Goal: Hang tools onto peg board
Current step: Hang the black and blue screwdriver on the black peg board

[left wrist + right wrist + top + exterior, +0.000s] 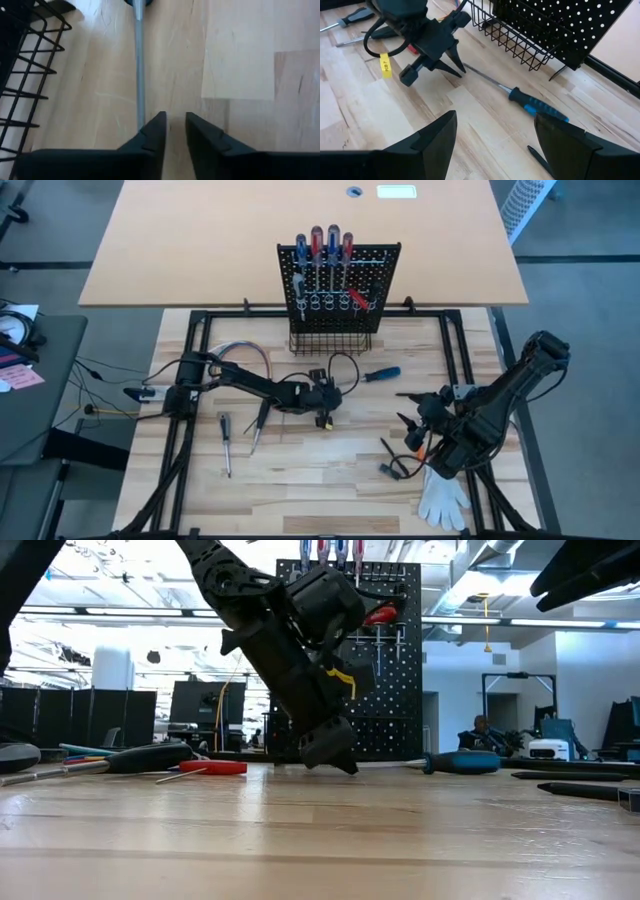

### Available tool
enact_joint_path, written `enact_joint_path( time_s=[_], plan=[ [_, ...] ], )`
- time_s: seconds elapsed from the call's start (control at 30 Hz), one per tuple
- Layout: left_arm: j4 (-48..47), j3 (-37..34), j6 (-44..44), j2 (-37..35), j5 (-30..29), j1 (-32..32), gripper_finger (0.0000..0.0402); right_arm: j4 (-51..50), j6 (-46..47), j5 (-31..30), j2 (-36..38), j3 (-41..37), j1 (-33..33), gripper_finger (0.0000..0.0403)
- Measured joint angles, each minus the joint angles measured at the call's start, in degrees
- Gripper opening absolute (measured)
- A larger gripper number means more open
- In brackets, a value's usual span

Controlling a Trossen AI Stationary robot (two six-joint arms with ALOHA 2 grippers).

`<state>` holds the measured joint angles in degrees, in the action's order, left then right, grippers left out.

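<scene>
Leftmost, two loose screwdrivers (240, 435) lie on the wooden table (300, 490), well clear of the work. Near the table's middle, the left gripper (325, 418) points down at the surface, its fingers (152, 135) nearly pressed together with only a slit between them, pinching nothing. They sit just beside the tip of the thin shaft of the blue-handled screwdriver (382, 374), which lies flat in front of the peg board (340, 285) and its wire basket (330, 340). The likely risk is that such narrow jaws push the shaft aside or roll it instead of straddling it. The basket stands close on one side, so room is tight there, while open wood lies on the other. The right gripper (495, 137) hovers at the right, fingers spread wide, empty, near the white glove (442, 498).
</scene>
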<state>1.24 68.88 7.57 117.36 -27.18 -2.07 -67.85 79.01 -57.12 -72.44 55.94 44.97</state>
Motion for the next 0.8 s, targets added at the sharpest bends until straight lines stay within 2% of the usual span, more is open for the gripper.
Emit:
enact_joint_path(
  time_s=[0.17,0.27,0.33,0.6,0.8],
  plan=[
    [3.8,0.0,0.1,0.0,0.5,1.0,0.0145,0.3,-0.2,0.0,0.0,0.0,0.0,0.0276],
    [6.2,0.0,2.4,0.0,6.7,0.9,0.0176,0.2,-0.2,0.0,0.0,0.0,0.0,0.0276],
    [8.5,0.0,3.4,0.0,8.7,0.0,0.0184,0.7,-1.3,0.0,0.0,0.0,0.0,0.0276],
    [7.3,0.1,1.6,0.0,8.1,2.4,0.0171,1.7,-2.5,0.0,0.0,0.0,0.0,0.0276],
    [6.6,-1.5,0.6,-0.1,20.5,5.2,0.0143,1.7,-2.5,0.0,0.0,0.0,0.0,0.0276]
  ],
)
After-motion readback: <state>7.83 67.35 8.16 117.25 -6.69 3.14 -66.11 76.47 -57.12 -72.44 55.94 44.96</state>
